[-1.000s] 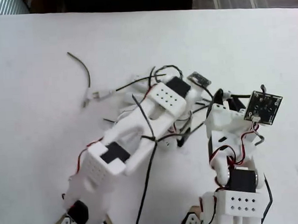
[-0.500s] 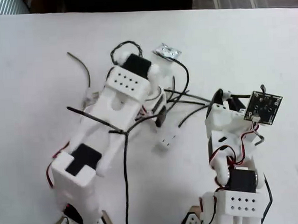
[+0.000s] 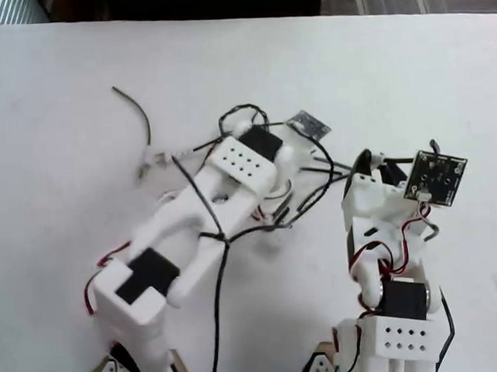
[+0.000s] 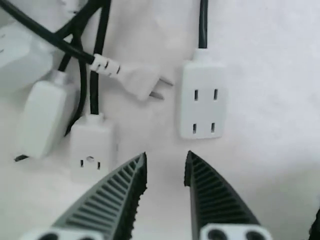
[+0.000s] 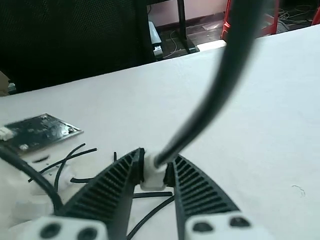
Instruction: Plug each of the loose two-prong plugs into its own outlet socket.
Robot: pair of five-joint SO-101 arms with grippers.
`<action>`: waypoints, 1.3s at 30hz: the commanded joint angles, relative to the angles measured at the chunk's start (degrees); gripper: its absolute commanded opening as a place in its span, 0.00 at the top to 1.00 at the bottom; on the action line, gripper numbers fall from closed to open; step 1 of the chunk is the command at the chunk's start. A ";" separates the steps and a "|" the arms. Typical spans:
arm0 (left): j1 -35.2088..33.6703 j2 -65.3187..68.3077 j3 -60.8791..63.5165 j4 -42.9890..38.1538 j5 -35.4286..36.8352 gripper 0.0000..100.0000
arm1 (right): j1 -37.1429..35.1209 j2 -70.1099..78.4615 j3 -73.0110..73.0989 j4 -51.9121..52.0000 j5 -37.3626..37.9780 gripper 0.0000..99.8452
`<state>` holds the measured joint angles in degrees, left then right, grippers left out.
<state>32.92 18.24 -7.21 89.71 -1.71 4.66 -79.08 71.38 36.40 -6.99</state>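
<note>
On the left gripper [image 4: 165, 167] we find fingers narrowly parted, empty, near a loose white two-prong plug [image 4: 141, 82] beside a white outlet socket [image 4: 202, 106]. The right gripper [image 5: 154, 161] clamps its fingers on a white-ended black cord [image 5: 220, 90].

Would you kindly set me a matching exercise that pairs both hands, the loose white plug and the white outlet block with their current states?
Things:
1. left hand
2. right hand
3. white flat two-prong plug on a black cord
4. white rectangular four-slot outlet block

States:
A. shut on the white end of a thick black cord
B. lying loose, prongs bare
C. open, holding nothing
D. every slot empty

Pairs: 1-C, 2-A, 3-B, 4-D.
</note>
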 commanded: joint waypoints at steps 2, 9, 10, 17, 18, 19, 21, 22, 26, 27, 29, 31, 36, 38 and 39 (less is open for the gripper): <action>-7.96 -11.65 2.64 -0.88 -0.53 0.88 | -3.21 -1.01 -2.29 1.80 5.89 0.98; -16.84 -32.13 15.91 -5.10 -3.78 0.98 | -13.05 -0.48 -7.47 13.49 12.75 0.98; -18.59 -34.77 18.46 -5.89 -3.69 0.98 | -14.46 -0.48 -7.91 14.90 13.80 0.98; -33.71 -50.77 37.80 -15.12 -3.87 0.98 | -23.08 -0.40 -7.38 20.53 23.03 0.98; -35.38 -52.44 40.62 -16.97 -4.04 0.98 | -23.96 -0.40 -6.68 20.79 24.97 0.98; -36.53 -53.76 43.43 -18.90 -4.13 0.98 | -24.75 -0.40 -5.80 20.88 26.73 0.98; -37.67 -56.04 48.70 -22.77 -4.13 0.98 | -25.71 -0.40 -3.25 20.26 29.71 0.98; -37.85 -56.92 50.99 -24.44 -4.13 0.98 | -26.07 -0.40 -1.93 19.74 30.95 0.98; -37.85 -58.07 57.49 -29.89 -4.13 0.98 | -27.03 -0.40 2.64 18.51 33.32 0.98; -37.85 -58.07 58.64 -31.12 -4.13 0.98 | -27.65 -0.40 3.60 18.51 33.41 0.98; -37.85 -58.07 60.57 -33.41 -4.13 0.98 | -29.05 -0.40 5.89 17.54 33.41 0.98; -37.85 -58.07 62.07 -35.16 -4.13 0.98 | -29.85 -0.40 8.79 14.46 33.41 0.98; -37.85 -58.07 63.30 -35.69 -4.13 0.98 | -30.64 -0.40 15.74 4.44 33.41 0.98; -37.85 -58.07 63.38 -35.52 -4.13 0.98 | -31.60 -0.40 17.23 2.59 33.32 0.98; -37.85 -58.07 63.38 -35.43 -4.13 0.98 | -31.87 -0.40 17.67 2.07 33.23 0.98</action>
<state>-4.44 -37.93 56.35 55.08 -5.32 -25.76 -79.08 88.00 42.81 25.98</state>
